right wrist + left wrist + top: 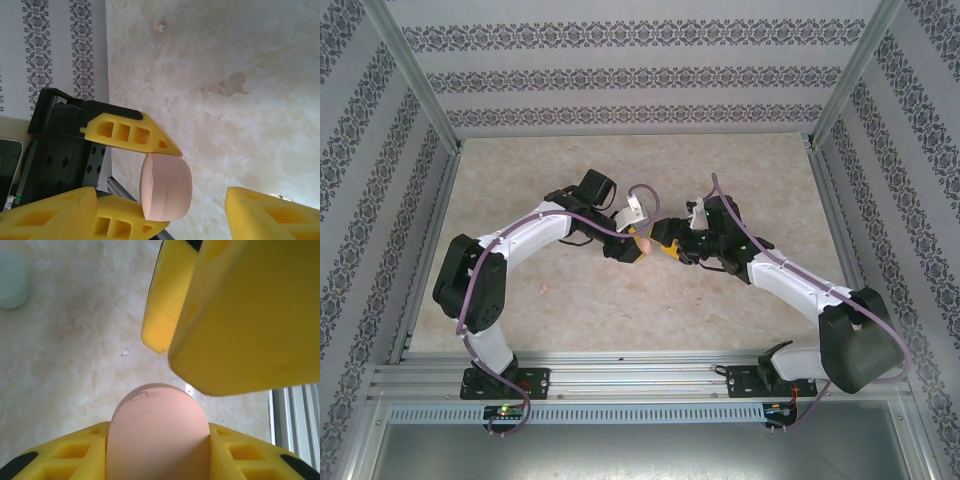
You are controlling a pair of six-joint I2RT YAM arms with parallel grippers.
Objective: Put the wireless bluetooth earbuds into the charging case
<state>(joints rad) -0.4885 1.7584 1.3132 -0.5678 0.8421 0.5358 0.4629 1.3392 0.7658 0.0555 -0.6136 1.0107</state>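
Currently the left gripper (636, 244) pinches a pink case (159, 432), and the right gripper (670, 250) hangs beside it, jaws spread.

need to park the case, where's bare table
Bare table along the back wall, and the near strip along the rail, bar one bud. Crowded mid-table, where the left gripper holds the pink case beside the right gripper.
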